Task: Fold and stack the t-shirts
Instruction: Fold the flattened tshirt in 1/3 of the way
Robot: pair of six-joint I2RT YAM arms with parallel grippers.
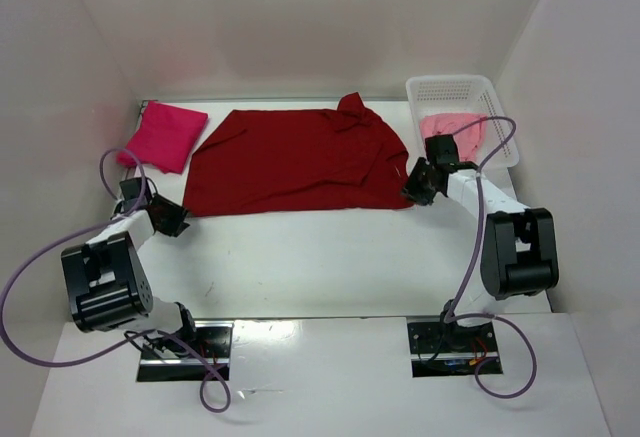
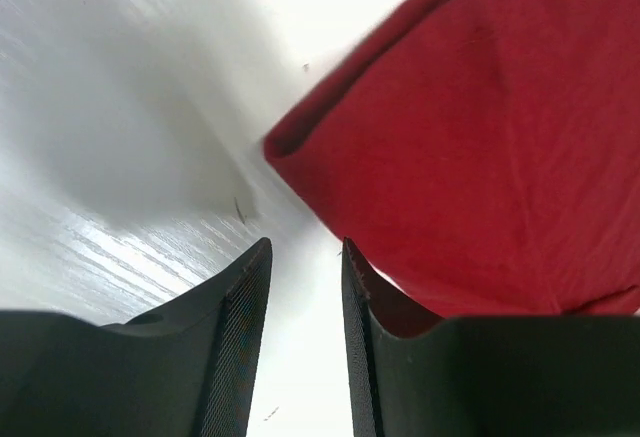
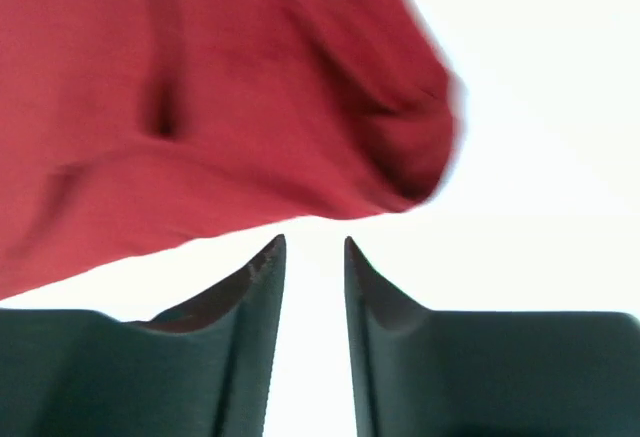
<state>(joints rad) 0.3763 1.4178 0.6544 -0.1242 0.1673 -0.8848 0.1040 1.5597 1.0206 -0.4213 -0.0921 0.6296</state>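
A dark red t-shirt lies folded in half lengthwise across the back middle of the table. A folded bright magenta-pink t-shirt rests at the back left. A light pink t-shirt is bunched inside the white basket. My left gripper sits just off the red shirt's near left corner, open and empty. My right gripper hovers at the shirt's near right corner, also open, with only bare table between its fingers.
The white mesh basket stands at the back right, beside the right arm. White walls close in the table at the left, back and right. Purple cables loop from both arms over the near table.
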